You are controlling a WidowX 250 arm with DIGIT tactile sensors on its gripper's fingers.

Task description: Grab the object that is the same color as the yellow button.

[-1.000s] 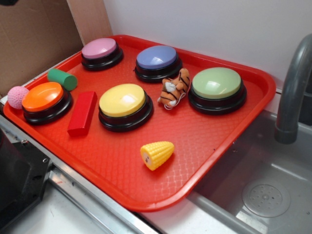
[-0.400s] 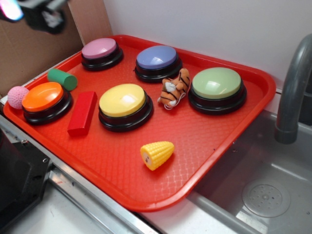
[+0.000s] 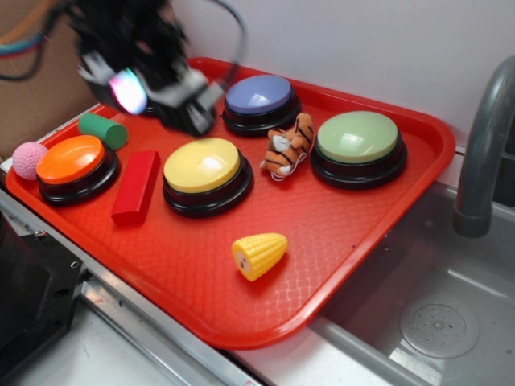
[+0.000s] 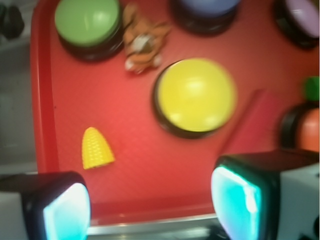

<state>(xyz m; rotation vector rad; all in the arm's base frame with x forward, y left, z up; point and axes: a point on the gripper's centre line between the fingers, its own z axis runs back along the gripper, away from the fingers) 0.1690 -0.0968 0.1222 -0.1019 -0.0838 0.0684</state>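
Toy corn cob (image 3: 259, 255) lies on its side on the near part of the red tray (image 3: 354, 241), apart from everything else. Yellow button (image 3: 203, 166) sits mid-tray behind it, tiger plush (image 3: 288, 147) just beside. Gripper (image 4: 150, 200), motion-blurred, hangs over the far-left buttons, jaws spread wide, holding nothing.

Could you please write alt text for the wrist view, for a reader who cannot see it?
Looking down on a red plastic tray, a small yellow toy corn cob lies left of a large round yellow push button. A green button and an orange tiger plush sit above, and the open gripper's glowing cyan fingertips frame the bottom edge.
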